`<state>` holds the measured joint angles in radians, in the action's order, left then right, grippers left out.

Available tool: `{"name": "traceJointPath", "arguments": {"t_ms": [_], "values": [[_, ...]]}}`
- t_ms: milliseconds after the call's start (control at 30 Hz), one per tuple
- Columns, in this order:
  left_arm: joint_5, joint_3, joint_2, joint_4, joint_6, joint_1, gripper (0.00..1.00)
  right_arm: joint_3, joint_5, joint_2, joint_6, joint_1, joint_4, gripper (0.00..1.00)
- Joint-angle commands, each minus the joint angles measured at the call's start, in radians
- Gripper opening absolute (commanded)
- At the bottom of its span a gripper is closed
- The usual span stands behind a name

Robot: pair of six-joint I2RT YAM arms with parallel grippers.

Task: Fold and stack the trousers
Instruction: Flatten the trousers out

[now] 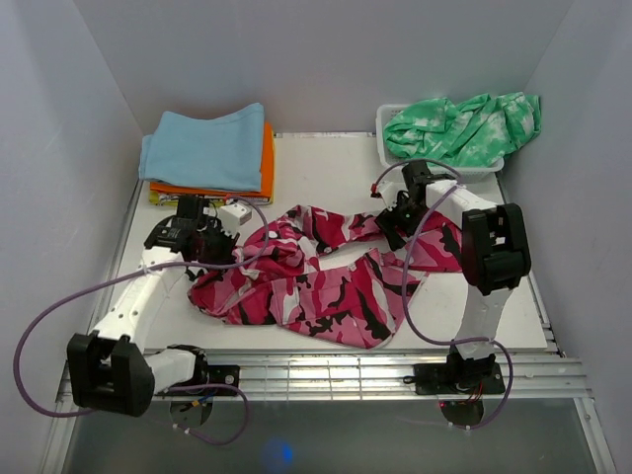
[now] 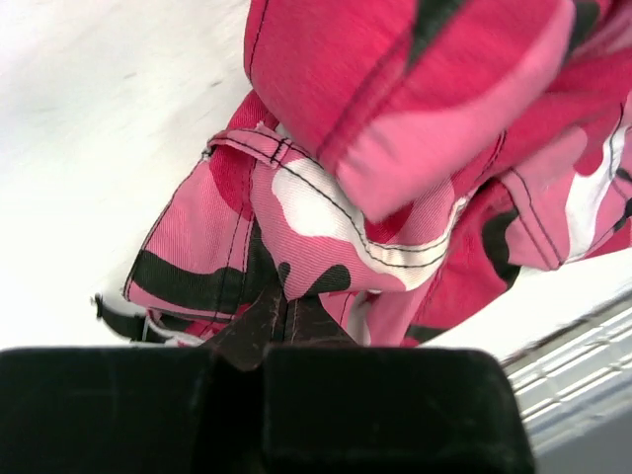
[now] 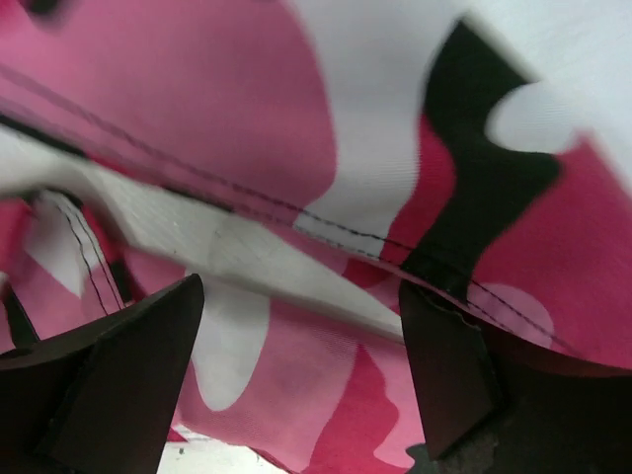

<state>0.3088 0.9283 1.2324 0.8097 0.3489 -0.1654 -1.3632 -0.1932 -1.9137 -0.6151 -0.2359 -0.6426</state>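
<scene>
Seeing the trousers (image 1: 316, 276) lying in a crumpled heap across the middle of the counter (image 1: 326, 168), right?

— Yep. Left gripper (image 2: 281, 316) is pressed together, pinching a fold at the heap's left end. Right gripper (image 3: 301, 336) is spread wide, right over the fabric at the far right end, nothing pinched yet.

Enclosure of plain, matte, pale lilac-grey panels on three sides: back wall (image 1: 326, 59), left wall (image 1: 49, 148), right wall (image 1: 592, 178). White table top (image 1: 326, 168) between them, with thin metal trim along back and right edges. Aluminium slotted rails (image 1: 326, 370) run full width along near edge. Below rails, dull grey-green surface (image 1: 415, 439), floor or shelf unclear, with small blue glow (image 1: 279, 454). Light even and diffuse, shadows soft. Table top washed out bright in left wrist view.
</scene>
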Motion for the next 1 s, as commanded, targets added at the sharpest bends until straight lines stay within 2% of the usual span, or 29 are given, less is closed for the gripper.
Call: {"name": "traceJointPath", "arguments": {"t_ms": [0, 100, 167, 200, 233, 267, 300, 333, 400, 433, 467, 500, 600, 667, 700, 733, 800, 867, 967], "values": [[-0.209, -0.009, -0.126, 0.095, 0.075, -0.011, 0.0, 0.001, -0.012, -0.064, -0.026, 0.007, -0.159, 0.83], [-0.363, -0.037, -0.152, 0.097, 0.041, -0.01, 0.0, 0.038, -0.066, -0.012, -0.028, 0.035, -0.166, 0.81], [-0.382, -0.002, -0.136, 0.104, 0.009, -0.005, 0.13, 0.05, -0.106, 0.048, -0.04, 0.053, -0.189, 0.8], [-0.364, 0.035, -0.125, 0.135, 0.004, -0.002, 0.25, 0.053, -0.118, 0.068, -0.057, 0.061, -0.201, 0.8], [-0.244, 0.076, -0.107, 0.149, 0.01, 0.003, 0.4, 0.055, -0.133, 0.105, -0.061, 0.072, -0.227, 0.8], [-0.176, 0.168, -0.105, 0.155, 0.033, 0.003, 0.74, 0.05, -0.14, 0.119, -0.07, 0.076, -0.247, 0.8], [-0.098, 0.217, -0.102, 0.161, 0.054, 0.001, 0.93, 0.044, -0.144, 0.131, -0.081, 0.079, -0.267, 0.8], [0.058, 0.269, -0.071, 0.169, 0.077, 0.0, 0.98, 0.036, -0.149, 0.154, -0.081, 0.09, -0.299, 0.8], [0.188, 0.437, -0.002, 0.215, 0.114, -0.009, 0.98, -0.005, -0.163, 0.168, -0.081, 0.104, -0.327, 0.8], [0.272, 0.486, 0.086, 0.232, 0.117, -0.041, 0.98, -0.023, -0.17, 0.171, -0.081, 0.116, -0.341, 0.8], [0.292, 0.525, 0.131, 0.258, 0.128, -0.072, 0.98, -0.06, -0.172, 0.168, -0.081, 0.119, -0.365, 0.8], [0.297, 0.555, 0.172, 0.259, 0.134, -0.109, 0.98, -0.076, -0.173, 0.162, -0.083, 0.124, -0.379, 0.79], [0.201, 0.601, 0.32, 0.217, 0.17, -0.355, 0.98, -0.099, -0.181, 0.133, -0.112, 0.125, -0.439, 0.77], [0.171, 0.648, 0.404, 0.187, 0.153, -0.405, 0.98, -0.082, -0.163, 0.116, -0.118, 0.125, -0.457, 0.75], [0.171, 0.684, 0.52, 0.209, 0.142, -0.437, 0.98, -0.044, -0.154, 0.116, -0.124, 0.129, -0.457, 0.74], [0.168, 0.773, 0.585, 0.241, 0.133, -0.448, 0.95, -0.016, -0.125, 0.123, -0.13, 0.13, -0.447, 0.74], [0.161, 0.842, 0.718, 0.328, 0.125, -0.46, 0.9, 0.069, -0.079, 0.134, -0.15, 0.135, -0.392, 0.74], [0.119, 0.816, 0.719, 0.318, 0.119, -0.459, 0.89, 0.114, 0.001, 0.13, -0.163, 0.141, -0.349, 0.74], [0.069, 0.729, 0.616, 0.301, 0.137, -0.444, 0.91, 0.176, 0.113, 0.091, -0.172, 0.171, -0.293, 0.72]]}}
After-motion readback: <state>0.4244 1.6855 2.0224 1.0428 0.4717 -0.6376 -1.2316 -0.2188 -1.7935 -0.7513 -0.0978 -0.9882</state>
